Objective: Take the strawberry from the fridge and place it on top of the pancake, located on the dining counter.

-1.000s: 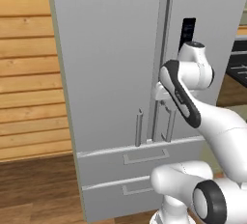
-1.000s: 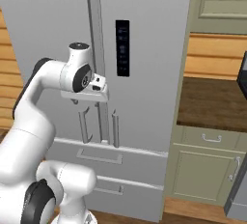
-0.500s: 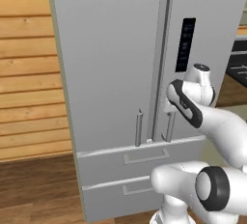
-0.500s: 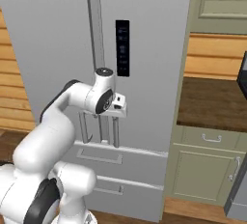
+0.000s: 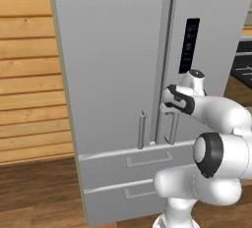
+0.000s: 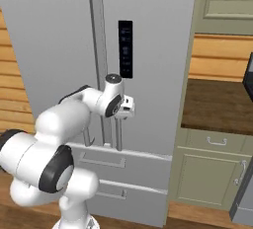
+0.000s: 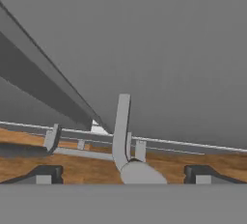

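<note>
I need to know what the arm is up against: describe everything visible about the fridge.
The fridge is tall, light grey and smooth, like painted metal, standing upright beside a wood-plank wall. Its two upper doors are shut, each with a slim vertical handle near the centre seam; two closed drawers sit below. A dark control panel is on the right door. The open gripper straddles the right door's handle.

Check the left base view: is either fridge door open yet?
No, both doors of the fridge sit flush and shut, and the open gripper is just at a door handle.

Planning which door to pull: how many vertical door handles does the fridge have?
2: the left door handle and the right door handle, either side of the fridge centre seam.
</note>
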